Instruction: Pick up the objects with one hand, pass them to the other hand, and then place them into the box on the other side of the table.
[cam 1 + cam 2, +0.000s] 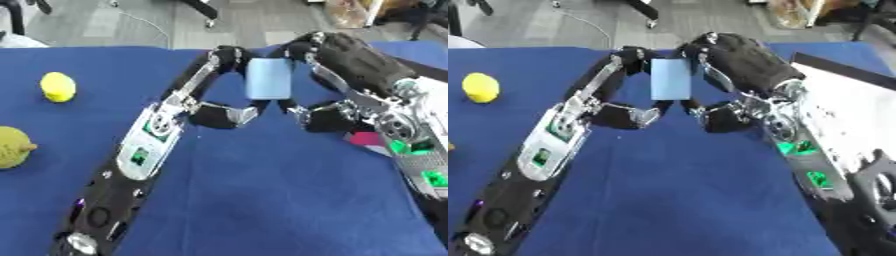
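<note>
Held between both hands over the table's (262, 200) middle toward its far edge: pale blue block (268, 78), upright, left hand (219, 85) and right hand (328, 65) each curled round it; yellow fruit (58, 86) near the left edge.

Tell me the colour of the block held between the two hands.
Light blue; the block shows best in the right eye view.

Light was bright and even across the blue tablecloth (262, 200), shadows faint. Everything looked soft and slightly blurred; the white box (859, 115) at right glared, nearly washed out.
</note>
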`<state>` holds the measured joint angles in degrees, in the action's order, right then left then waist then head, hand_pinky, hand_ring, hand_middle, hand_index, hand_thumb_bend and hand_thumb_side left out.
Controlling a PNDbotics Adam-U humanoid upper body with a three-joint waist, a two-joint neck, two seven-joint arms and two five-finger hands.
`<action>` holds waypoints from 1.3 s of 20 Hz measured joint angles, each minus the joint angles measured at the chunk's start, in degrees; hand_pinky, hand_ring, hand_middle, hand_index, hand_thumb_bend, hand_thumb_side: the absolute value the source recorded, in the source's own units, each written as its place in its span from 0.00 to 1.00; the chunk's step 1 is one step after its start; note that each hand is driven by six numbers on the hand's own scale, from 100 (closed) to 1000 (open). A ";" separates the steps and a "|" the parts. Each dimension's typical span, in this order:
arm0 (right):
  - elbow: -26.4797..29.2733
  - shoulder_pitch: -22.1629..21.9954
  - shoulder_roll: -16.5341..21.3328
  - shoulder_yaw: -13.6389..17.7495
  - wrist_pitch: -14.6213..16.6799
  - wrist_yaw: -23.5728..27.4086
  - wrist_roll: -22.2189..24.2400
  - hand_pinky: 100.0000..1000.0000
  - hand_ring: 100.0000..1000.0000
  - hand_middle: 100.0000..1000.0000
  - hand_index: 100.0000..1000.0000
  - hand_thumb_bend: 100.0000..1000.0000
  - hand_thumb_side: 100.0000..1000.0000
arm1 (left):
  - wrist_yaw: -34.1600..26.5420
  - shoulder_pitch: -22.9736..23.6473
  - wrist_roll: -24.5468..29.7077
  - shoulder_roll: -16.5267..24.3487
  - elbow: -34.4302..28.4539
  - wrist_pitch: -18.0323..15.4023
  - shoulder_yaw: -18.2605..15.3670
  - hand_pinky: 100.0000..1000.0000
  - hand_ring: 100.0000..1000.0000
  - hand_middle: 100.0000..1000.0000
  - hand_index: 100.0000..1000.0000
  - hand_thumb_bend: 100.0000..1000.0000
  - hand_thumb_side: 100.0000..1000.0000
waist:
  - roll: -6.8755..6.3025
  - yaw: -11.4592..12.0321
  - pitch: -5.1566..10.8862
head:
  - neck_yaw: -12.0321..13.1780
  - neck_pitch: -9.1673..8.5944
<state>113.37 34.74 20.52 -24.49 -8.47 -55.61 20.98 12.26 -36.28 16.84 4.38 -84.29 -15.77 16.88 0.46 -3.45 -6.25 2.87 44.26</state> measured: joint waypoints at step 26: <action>-0.06 -0.49 0.40 -0.17 1.89 2.66 -2.82 0.66 0.75 0.49 0.34 0.00 0.00 | 6.55 0.05 0.36 -0.02 -0.20 -2.71 -1.83 0.74 0.65 0.66 0.77 0.59 0.38 | 0.00 -0.43 -0.12 | -0.08 0.00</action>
<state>113.31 34.25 20.91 -24.67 -6.57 -52.95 18.16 18.81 -36.24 17.19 4.36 -84.50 -18.47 15.06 0.46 -3.88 -6.37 2.79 44.26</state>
